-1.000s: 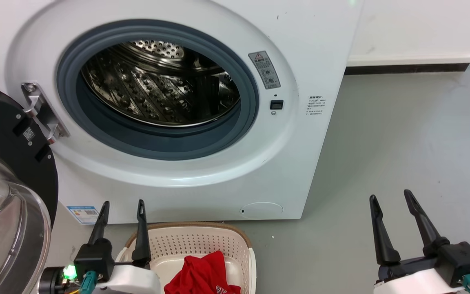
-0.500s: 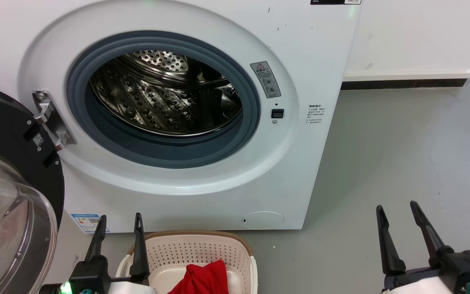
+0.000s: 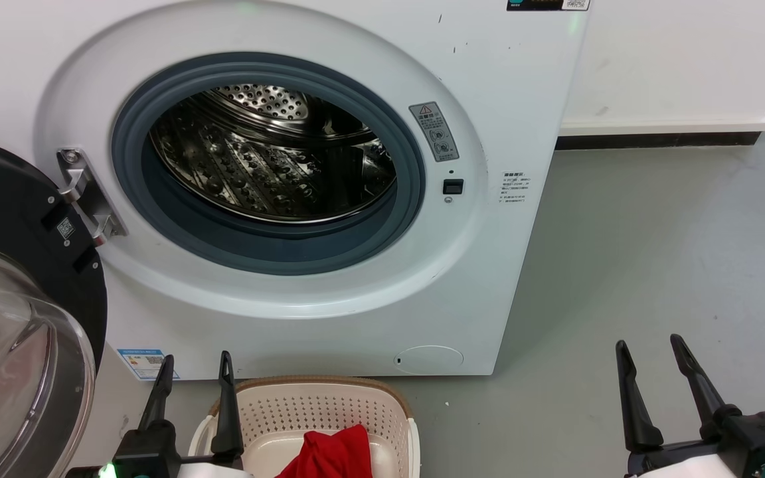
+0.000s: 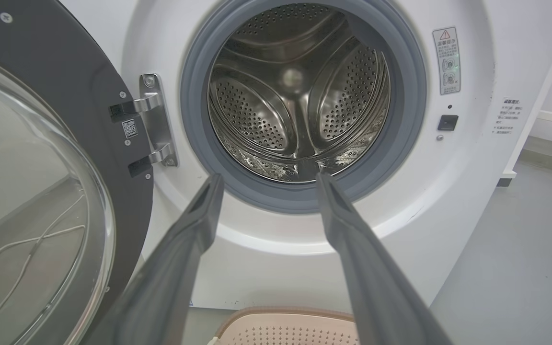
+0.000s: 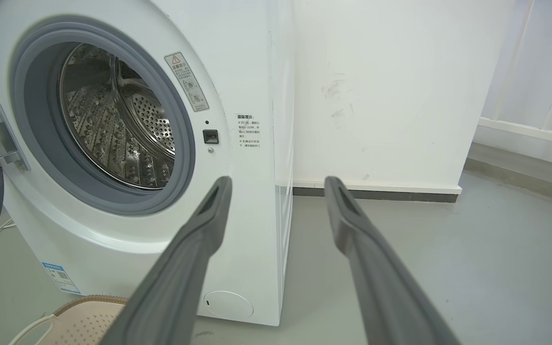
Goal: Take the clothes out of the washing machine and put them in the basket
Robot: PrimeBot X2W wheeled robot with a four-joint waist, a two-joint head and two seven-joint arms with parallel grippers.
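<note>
- Wrapping up, I reckon: the red jersey (image 3: pixel 329 451) is lying in the basket (image 3: pixel 319 406), right in front of the washing machine (image 3: pixel 522 99).
- No cloth that I can spot in the drum (image 3: pixel 269 166).
- My left gripper (image 3: pixel 198 358) is by the basket's left rim, fingers spread and holding nothing. Same goes for my right gripper (image 3: pixel 648 342), off over the floor.
- Next, probably just closing both grippers, then done.

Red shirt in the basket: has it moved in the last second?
No. The red jersey lies in the same spot against the basket wall; both slid down the head view together with the washing machine, so the camera moved.
</note>
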